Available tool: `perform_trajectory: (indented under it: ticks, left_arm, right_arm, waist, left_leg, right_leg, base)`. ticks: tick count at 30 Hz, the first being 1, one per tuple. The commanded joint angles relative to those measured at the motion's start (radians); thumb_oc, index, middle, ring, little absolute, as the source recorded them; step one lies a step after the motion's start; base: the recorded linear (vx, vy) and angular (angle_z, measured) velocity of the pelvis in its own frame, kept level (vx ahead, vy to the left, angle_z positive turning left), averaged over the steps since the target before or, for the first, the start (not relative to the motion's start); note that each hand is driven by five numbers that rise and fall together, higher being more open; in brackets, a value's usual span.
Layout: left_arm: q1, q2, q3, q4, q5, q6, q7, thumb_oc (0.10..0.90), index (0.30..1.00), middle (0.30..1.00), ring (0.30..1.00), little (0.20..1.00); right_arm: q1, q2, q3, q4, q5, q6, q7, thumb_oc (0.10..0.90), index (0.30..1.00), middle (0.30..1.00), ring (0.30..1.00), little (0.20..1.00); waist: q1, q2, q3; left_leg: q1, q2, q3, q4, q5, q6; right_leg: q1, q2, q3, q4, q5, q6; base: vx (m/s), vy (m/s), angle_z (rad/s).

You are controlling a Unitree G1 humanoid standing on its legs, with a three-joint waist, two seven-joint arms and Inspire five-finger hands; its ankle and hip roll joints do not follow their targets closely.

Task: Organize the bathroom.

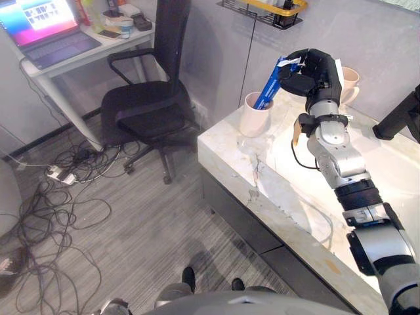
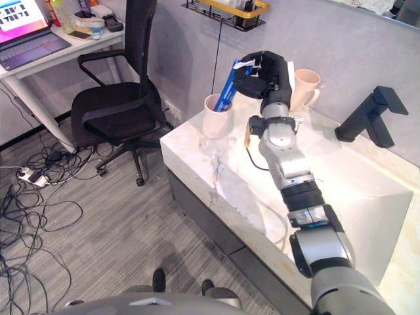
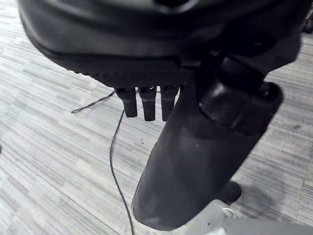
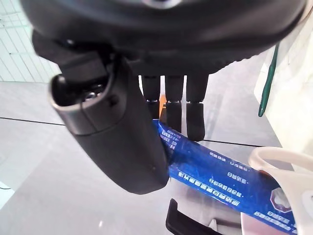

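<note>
One blue toothpaste tube (image 1: 268, 86) is pinched between the thumb and curled fingers of the right hand (image 1: 314, 71). The tube slants down, its lower end inside a white cup (image 1: 254, 114) that stands near the left corner of the pale marble desk (image 1: 275, 190). The upper end of the tube sits in the hand above the cup's rim.

There are two cups: the second, a white mug (image 2: 304, 87) with a handle, stands just behind the right hand, close to the wall. One black faucet (image 2: 371, 116) rises at the far right of the desk, well apart from both cups. One wire rack (image 2: 226, 13) with a yellow rim hangs on the wall above the first cup.

The left hand (image 3: 146, 100) hangs over the grey floor with its fingers relaxed and holding nothing.

One black office chair (image 1: 147, 98) stands left of the marble desk, beside a white table (image 1: 85, 52) carrying one open laptop (image 1: 49, 29). Loose wires (image 1: 59, 197) tangle on the floor.
</note>
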Motion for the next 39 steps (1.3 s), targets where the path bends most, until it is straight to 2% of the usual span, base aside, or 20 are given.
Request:
perform_trajectory:
  ticks: [1,2,4,18,26,35,39]
  left_arm:
    - [-0.045,0.077,-0.034,0.071,0.032,0.015,0.010,0.800,0.900,0.900,0.900,0.900]
    - [-0.046,0.076,-0.034,0.070,0.035,0.015,0.008,0.800,0.900,0.900,0.900,0.900]
    - [-0.049,0.075,-0.036,0.068,0.039,0.014,0.005,0.800,0.900,0.900,0.900,0.900]
    - [-0.054,0.071,-0.041,0.071,0.030,0.020,0.009,0.800,0.900,0.900,0.900,0.900]
    - [-0.048,0.070,-0.029,0.071,0.050,0.014,0.014,0.800,0.900,0.900,0.900,0.900]
    - [-0.046,0.077,-0.013,0.073,0.086,0.008,0.010,0.800,0.900,0.900,0.900,0.900]
    - [-0.050,0.074,-0.014,0.075,0.085,0.010,0.015,0.800,0.900,0.900,0.900,0.900]
  right_arm:
    - [-0.173,-0.021,-0.063,-0.019,0.008,-0.099,0.000,0.684,0.726,0.726,0.726,0.726]
    - [-0.174,-0.020,-0.063,-0.018,0.009,-0.096,0.003,0.800,0.900,0.900,0.900,0.900]
    - [-0.171,-0.018,-0.062,-0.018,0.007,-0.080,0.020,0.800,0.900,0.900,0.900,0.900]
    - [-0.169,0.004,-0.040,-0.008,-0.041,-0.086,0.037,0.800,0.900,0.900,0.900,0.900]
    - [-0.174,-0.024,-0.022,0.027,-0.154,-0.037,0.054,0.800,0.900,0.900,0.900,0.900]
    - [-0.178,-0.080,-0.006,0.079,-0.184,0.010,0.075,0.800,0.900,0.900,0.900,0.900]
    - [-0.179,-0.090,0.002,0.108,-0.188,0.009,0.083,0.800,0.900,0.900,0.900,0.900]
  waist:
    - [0.023,-0.023,-0.037]
    - [0.022,-0.023,-0.037]
    - [0.021,-0.024,-0.038]
    - [0.014,-0.027,-0.044]
    - [0.006,-0.030,-0.056]
    - [-0.013,-0.040,-0.076]
    - [-0.020,-0.041,-0.077]
  left_leg:
    - [0.064,0.033,-0.008,0.080,-0.152,0.007]
    - [0.063,0.032,-0.008,0.080,-0.153,0.007]
    - [0.064,0.032,-0.007,0.081,-0.154,0.008]
    - [0.076,0.032,0.003,0.069,-0.153,0.009]
    - [0.084,0.031,0.017,0.060,-0.153,0.008]
    - [0.091,0.030,0.041,0.066,-0.162,0.008]
    - [0.096,0.029,0.050,0.070,-0.166,0.009]
  right_leg:
    - [-0.117,-0.015,0.034,0.086,0.034,0.047]
    - [-0.118,-0.015,0.035,0.087,0.034,0.047]
    - [-0.118,-0.016,0.036,0.087,0.034,0.047]
    - [-0.110,-0.013,0.048,0.073,0.038,0.048]
    - [-0.110,-0.011,0.055,0.069,0.042,0.049]
    - [-0.111,-0.011,0.080,0.062,0.050,0.053]
    - [-0.109,-0.011,0.087,0.060,0.054,0.054]
  base:
    - [0.00,0.000,0.00]
    - [0.00,0.000,0.00]
    - [0.00,0.000,0.00]
    - [0.00,0.000,0.00]
    - [0.00,0.000,0.00]
    - [-0.01,-0.003,-0.05]
    - [-0.01,0.001,-0.13]
